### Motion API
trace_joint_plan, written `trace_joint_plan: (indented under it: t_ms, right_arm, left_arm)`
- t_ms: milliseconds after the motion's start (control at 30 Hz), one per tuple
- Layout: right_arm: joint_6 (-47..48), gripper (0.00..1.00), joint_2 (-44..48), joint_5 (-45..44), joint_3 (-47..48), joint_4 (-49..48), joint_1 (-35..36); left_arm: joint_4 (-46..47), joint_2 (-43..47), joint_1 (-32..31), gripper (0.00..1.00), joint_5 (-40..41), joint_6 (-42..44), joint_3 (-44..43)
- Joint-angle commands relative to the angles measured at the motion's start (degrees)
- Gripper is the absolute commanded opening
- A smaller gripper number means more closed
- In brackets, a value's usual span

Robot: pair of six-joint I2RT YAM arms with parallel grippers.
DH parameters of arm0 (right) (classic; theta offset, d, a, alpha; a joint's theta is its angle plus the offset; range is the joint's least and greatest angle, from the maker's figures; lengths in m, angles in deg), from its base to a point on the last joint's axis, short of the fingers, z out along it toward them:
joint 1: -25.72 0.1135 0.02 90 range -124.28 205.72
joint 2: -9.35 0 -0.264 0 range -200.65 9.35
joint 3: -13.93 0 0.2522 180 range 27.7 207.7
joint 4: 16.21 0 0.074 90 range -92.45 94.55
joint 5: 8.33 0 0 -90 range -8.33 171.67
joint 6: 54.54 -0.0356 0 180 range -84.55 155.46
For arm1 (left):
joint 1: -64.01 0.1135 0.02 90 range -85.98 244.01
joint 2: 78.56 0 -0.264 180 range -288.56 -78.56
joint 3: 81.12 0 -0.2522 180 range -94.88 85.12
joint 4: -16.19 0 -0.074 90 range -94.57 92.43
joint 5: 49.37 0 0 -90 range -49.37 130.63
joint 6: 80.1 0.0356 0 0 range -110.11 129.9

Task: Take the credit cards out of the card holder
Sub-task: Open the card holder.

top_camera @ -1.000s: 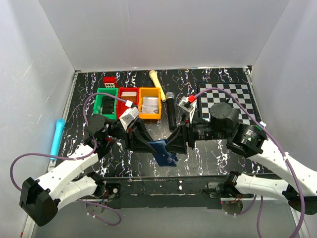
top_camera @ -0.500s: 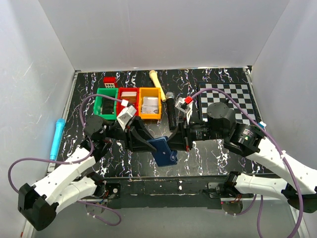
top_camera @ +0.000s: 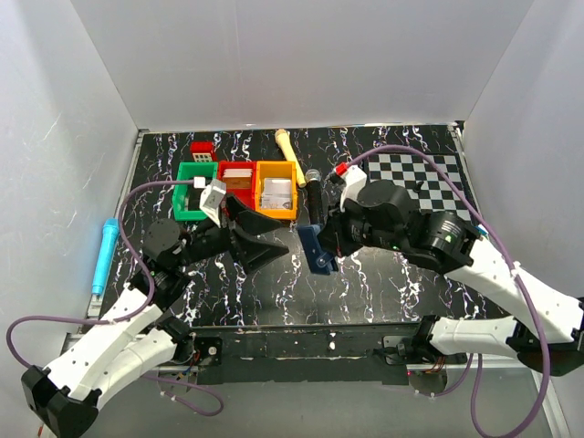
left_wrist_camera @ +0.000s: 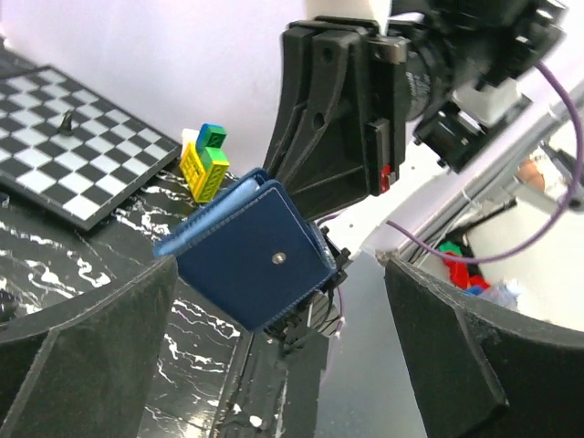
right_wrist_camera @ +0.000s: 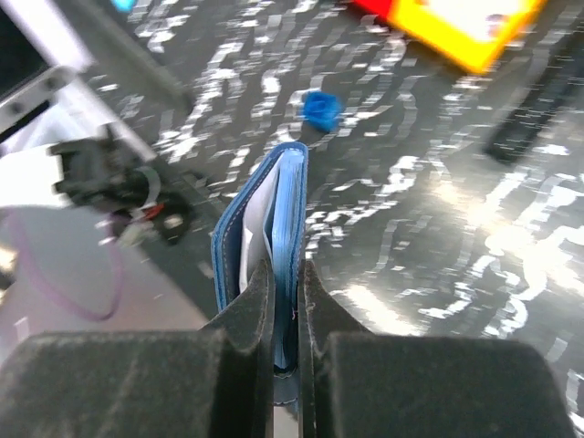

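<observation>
Card holder (left_wrist_camera: 251, 251) gripped edge-on by right hand (right_wrist_camera: 286, 274), left hand (left_wrist_camera: 280, 265) spread open; likely next, drawing credit cards (right_wrist_camera: 258, 228) from between leaves.

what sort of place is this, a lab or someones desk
Most likely a robot lab test cell, not a desk: plain white walls box in a black marbled table, a left arm and right arm are bolted at its near edge, and the props are a mix, like a chessboard and coloured bins.
</observation>
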Motion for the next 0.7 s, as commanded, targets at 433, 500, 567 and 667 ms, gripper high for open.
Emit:
trace_joint_plan:
  t_ms: [433, 500, 567, 667]
  right_arm:
    - [-0.9, 0.01, -15.6, -47.2, 16.3, 18.9, 8.2]
    - [-1.3, 0.01, -16.1, -47.1, 16.4, 18.4, 8.7]
    - [-1.8, 0.01, -16.6, -47.1, 16.8, 18.8, 8.7]
    - [-2.4, 0.01, -16.8, -46.9, 16.8, 19.2, 8.9]
  left_arm:
    - [-12.3, -11.8, -10.4, 0.98, 26.1, -11.2, -5.7]
    - [-12.0, -13.1, -11.5, 0.98, 27.8, -12.0, -6.1]
    - [-11.7, -13.6, -12.3, 0.98, 29.4, -12.5, -6.1]
    - [-11.1, -13.3, -13.1, 0.98, 31.6, -12.2, -6.0]
